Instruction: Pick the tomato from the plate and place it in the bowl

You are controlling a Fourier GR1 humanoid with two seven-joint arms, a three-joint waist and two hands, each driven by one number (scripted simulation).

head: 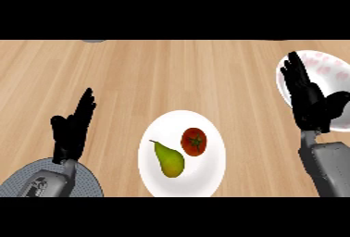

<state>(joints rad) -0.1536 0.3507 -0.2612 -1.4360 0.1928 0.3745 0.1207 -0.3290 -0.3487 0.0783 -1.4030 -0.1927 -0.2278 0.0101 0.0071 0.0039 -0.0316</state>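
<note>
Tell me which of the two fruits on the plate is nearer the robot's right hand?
The red, round tomato: it lies on the plate's right half, toward the right hand; the green pear lies left of it.

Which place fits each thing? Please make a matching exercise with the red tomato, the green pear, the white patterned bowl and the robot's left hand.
1. red round tomato
2. green-yellow pear
3. white bowl with pink marks
4. black left hand

A. upper right, partly behind the black right hand
B. on the round white plate, right side
C. view's left, over a grey round mat
D. on the plate, left side

Pairs: 1-B; 2-D; 3-A; 4-C
</note>
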